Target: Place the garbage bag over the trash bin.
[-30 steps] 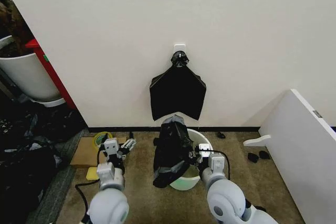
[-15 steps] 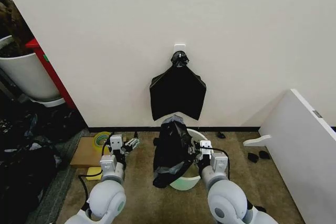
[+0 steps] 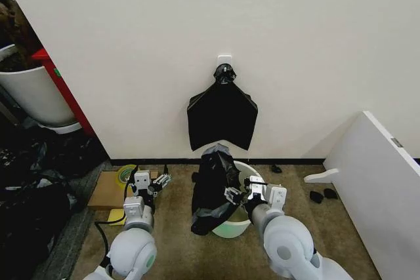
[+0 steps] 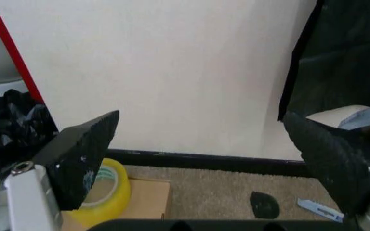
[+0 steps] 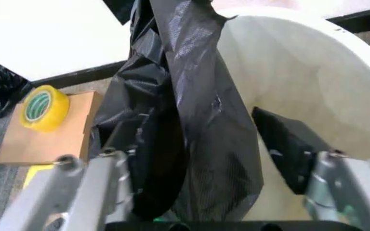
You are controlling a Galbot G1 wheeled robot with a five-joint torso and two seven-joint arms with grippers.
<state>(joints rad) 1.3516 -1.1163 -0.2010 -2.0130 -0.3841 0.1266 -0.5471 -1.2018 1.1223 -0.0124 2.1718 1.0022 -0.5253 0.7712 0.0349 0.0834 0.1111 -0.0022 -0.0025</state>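
Right hand [image 3: 234, 195] moved onto 1 garbage bag [image 3: 214, 188].

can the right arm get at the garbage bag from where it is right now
Probably yes. The right gripper sits at the trash bin with its fingers open on either side of the garbage bag, which hangs over the rim. The bag lies between them. The left gripper hovers open off to the side.

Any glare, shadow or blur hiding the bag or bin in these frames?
Head view: even light, the garbage bag sharp but its folds merge into black. Right wrist view: sheen on the bag shows its creases, the trash bin wall is brightly lit, the near fingers are soft. Left wrist view: fingers sharp.
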